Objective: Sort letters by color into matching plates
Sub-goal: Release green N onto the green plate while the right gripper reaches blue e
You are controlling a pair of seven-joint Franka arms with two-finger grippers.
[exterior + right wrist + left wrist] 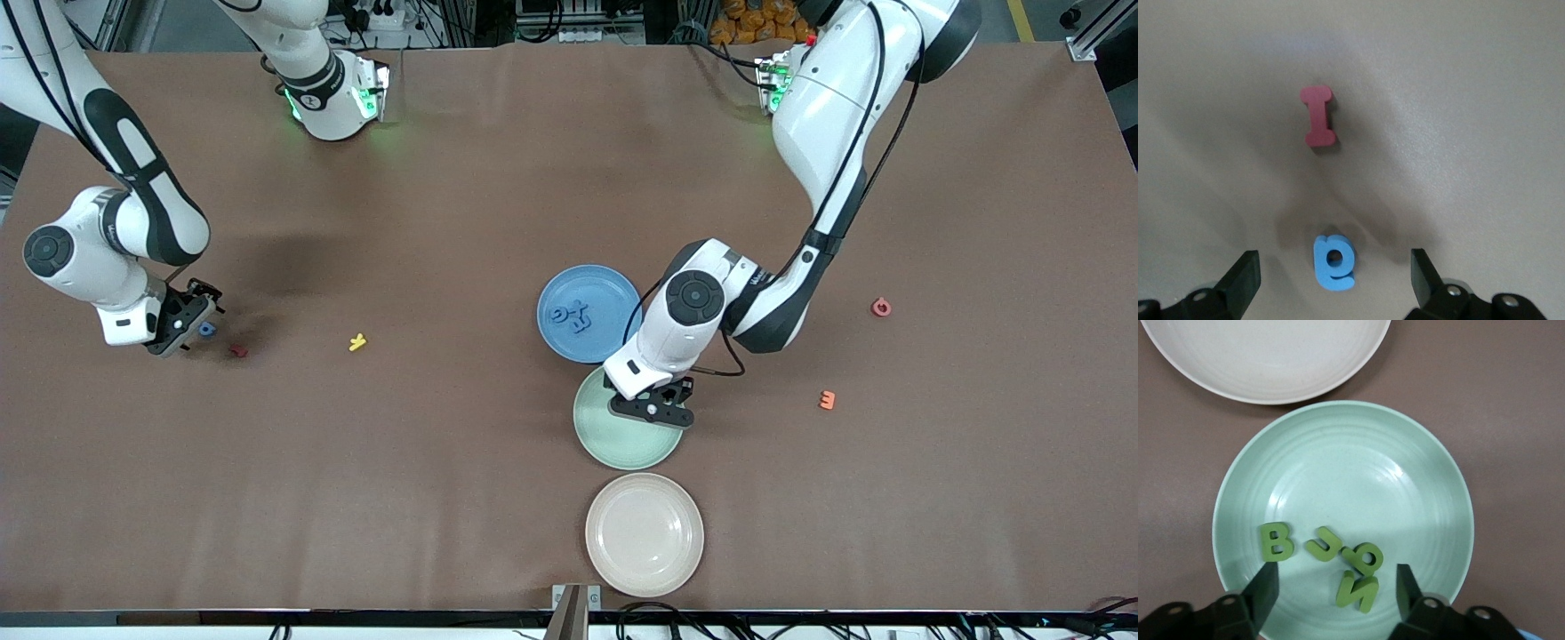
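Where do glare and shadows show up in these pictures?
Left wrist view: a bright sheen on the green plate. Right wrist view: soft shadows on the table beside the blue letter. Front view: a dark shadow by the right gripper.

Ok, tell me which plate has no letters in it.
The beige plate, nearest the front camera, is bare. The green plate under the left pincer holds four green letters; the blue plate holds blue letters.

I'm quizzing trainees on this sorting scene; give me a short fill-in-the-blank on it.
1. The green plate holds ____ green letters.
2. The left end effector, open, hangs over the ____ plate.
3. The right end effector, open, is over a ____ letter.
4. The pinkish-beige plate holds ____ letters.

Missing: four; green; blue; no
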